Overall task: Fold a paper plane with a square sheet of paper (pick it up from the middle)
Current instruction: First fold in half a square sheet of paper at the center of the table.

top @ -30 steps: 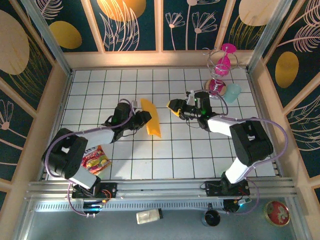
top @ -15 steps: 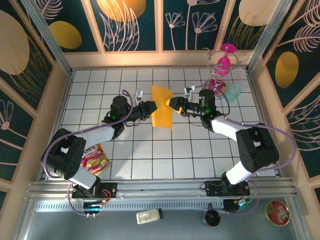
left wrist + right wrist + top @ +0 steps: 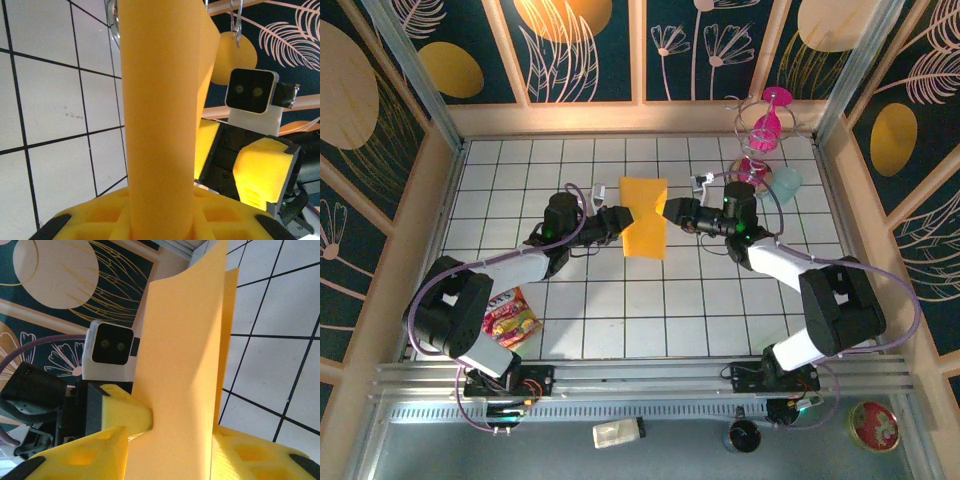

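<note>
Both my left claw point(image 3: 617, 220) and right claw point(image 3: 670, 211) clamp the half-folded square sheet of paper point(image 3: 644, 217) aloft; nose and wing folds remain, I judge.

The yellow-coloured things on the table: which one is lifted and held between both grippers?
The folded orange-yellow paper, pinched by the left gripper and right gripper. The red-yellow snack packet lies flat, untouched, near the left arm's base.

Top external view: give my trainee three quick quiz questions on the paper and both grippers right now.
1. True or false: the paper lies flat on the table.
2. What grips the paper's right edge? A) left gripper B) right gripper C) nothing
3. Which item lies by the left arm's base?

Key: 1. False; it is held up between both grippers. 2. B. 3. The snack packet.
</note>
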